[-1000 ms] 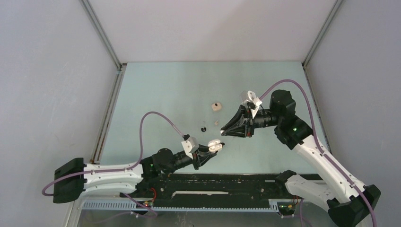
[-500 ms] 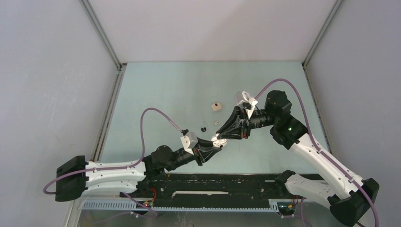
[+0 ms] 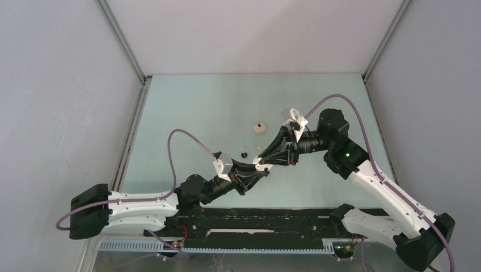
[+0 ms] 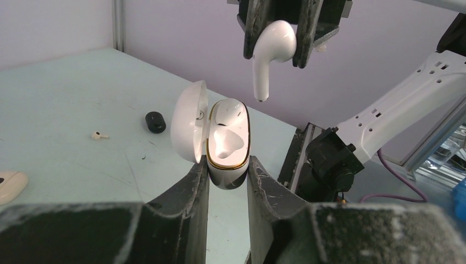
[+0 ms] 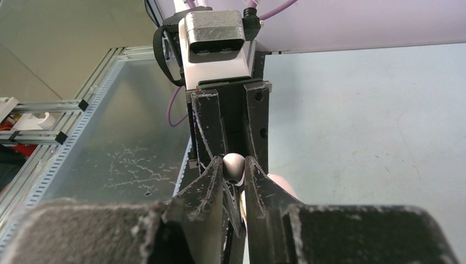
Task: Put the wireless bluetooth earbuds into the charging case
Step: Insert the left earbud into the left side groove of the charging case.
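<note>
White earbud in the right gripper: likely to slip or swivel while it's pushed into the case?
Probably slippery: the earbud is glossy, rounded, pinched only at its head by the right gripper. Its stem hangs free, so it may swivel if it catches the case rim. Likely stiff: straight stem.

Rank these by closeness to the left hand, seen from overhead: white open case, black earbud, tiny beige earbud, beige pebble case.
1. The white open case, gripped in the left hand.
2. The black earbud, behind-left, and the tiny beige earbud, straight behind: too close to call.
3. The beige pebble case, farthest back.
</note>
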`<state>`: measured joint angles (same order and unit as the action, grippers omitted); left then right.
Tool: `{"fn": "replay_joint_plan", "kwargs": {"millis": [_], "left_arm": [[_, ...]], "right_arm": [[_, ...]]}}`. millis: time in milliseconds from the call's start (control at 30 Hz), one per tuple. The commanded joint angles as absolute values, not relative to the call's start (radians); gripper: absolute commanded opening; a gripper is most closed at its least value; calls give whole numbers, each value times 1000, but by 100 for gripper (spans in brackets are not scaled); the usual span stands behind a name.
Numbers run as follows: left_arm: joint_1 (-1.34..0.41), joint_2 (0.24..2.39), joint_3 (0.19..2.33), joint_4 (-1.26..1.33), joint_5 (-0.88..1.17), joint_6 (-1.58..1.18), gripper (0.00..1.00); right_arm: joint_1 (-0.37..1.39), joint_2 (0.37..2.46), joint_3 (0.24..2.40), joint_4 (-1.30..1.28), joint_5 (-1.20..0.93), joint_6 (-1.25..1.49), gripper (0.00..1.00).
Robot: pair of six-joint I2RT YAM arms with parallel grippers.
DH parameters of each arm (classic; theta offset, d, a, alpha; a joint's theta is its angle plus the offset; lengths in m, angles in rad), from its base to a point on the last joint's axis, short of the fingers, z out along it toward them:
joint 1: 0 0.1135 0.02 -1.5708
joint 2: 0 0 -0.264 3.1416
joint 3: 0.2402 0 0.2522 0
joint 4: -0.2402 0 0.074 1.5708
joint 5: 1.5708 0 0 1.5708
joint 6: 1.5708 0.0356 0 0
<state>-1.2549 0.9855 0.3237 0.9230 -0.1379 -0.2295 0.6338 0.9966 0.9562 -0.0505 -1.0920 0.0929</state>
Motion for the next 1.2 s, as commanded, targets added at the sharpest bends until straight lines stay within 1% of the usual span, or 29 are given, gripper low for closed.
{"fn": "replay_joint_plan", "kwargs": {"millis": [0, 333, 1167], "left_arm": [[-1261, 998, 344, 1013, -146, -248, 0], [-1261, 970, 343, 980, -147, -235, 0], [-1261, 956, 344, 974, -134, -230, 0]], "right_arm": [[642, 993, 957, -52, -1073, 52, 0], [679, 991, 957, -160, -1038, -101, 0], [708, 1012, 957, -179, -977, -153, 0]]}}
